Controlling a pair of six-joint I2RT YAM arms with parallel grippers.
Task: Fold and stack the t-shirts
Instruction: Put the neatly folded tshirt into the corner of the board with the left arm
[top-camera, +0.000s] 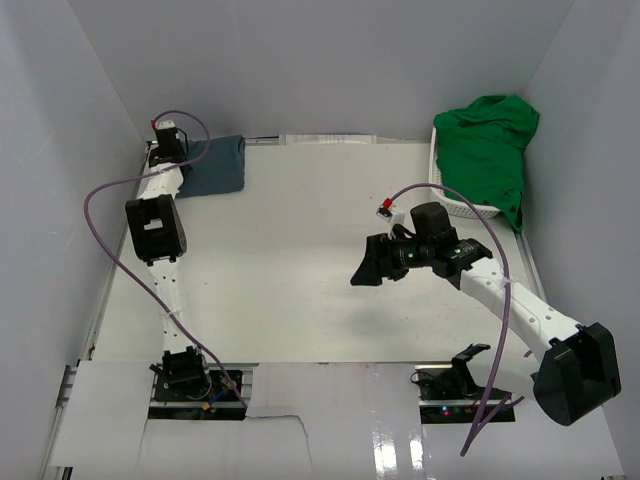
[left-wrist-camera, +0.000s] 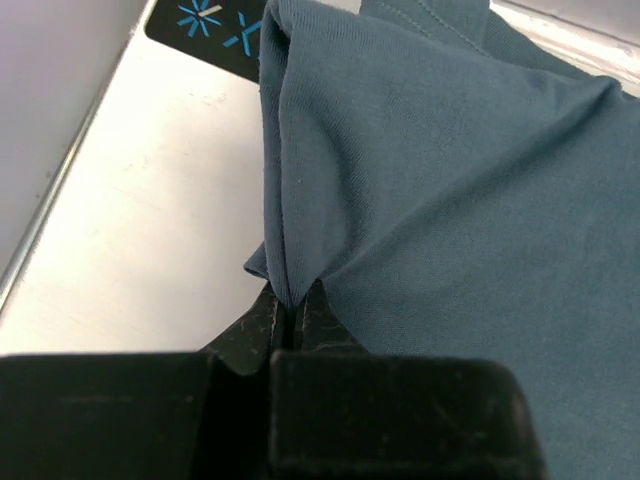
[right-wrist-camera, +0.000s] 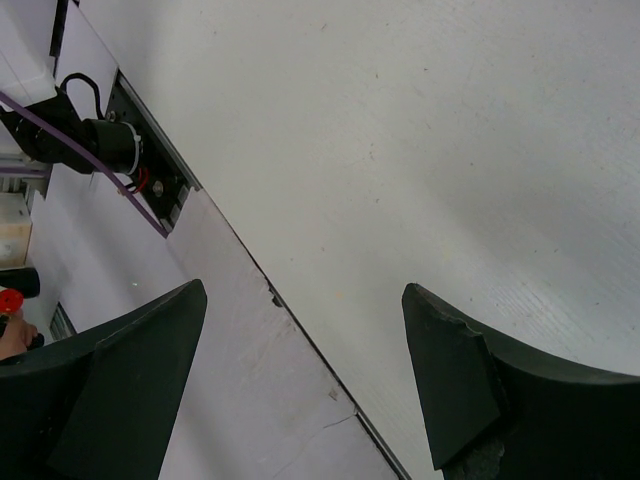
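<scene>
Tightly pinched in left gripper (left-wrist-camera: 293, 315), slate-blue shirt (left-wrist-camera: 450, 200) fold

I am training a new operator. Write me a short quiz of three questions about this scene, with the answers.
1. True or false: the right gripper holds the green t-shirt.
2. What does the left gripper pinch? A) a fold of the blue t-shirt B) a towel C) nothing
3. Where does the green t-shirt lie?

Key:
1. False: it is open above the table, with nothing between its fingers.
2. A
3. Draped over the white basket at the far right corner.
</scene>
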